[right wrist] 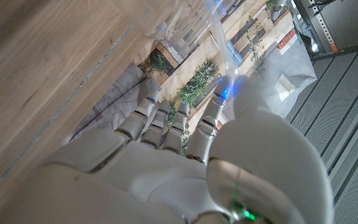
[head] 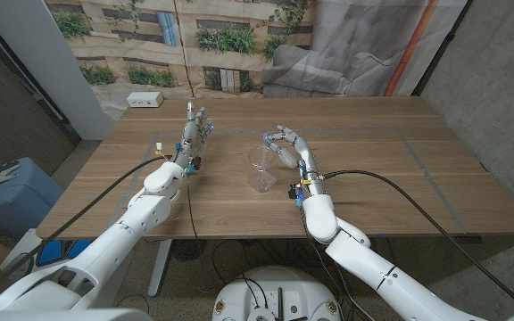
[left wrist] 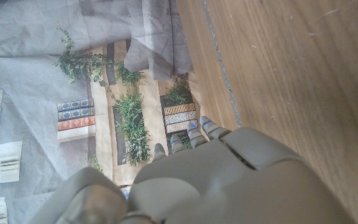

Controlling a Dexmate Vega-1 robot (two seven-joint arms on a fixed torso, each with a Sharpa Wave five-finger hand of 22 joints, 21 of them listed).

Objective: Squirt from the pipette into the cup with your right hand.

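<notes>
Fingers (right wrist: 219,93) of right hand (head: 286,143) around barely legible pipette (right wrist: 225,43) (translucent) over cup (head: 262,169); left fingers (head: 199,120) empty, spread.

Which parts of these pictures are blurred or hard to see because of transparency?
Head view: the clear cup is faint against the table. Right wrist view: the right hand is soft, and the pipette looks hazy. Left wrist view: the left hand is blurred.

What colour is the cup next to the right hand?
Clear, colourless plastic cup; the wood shows through it. Best seen in the head view, beside the right hand.
</notes>
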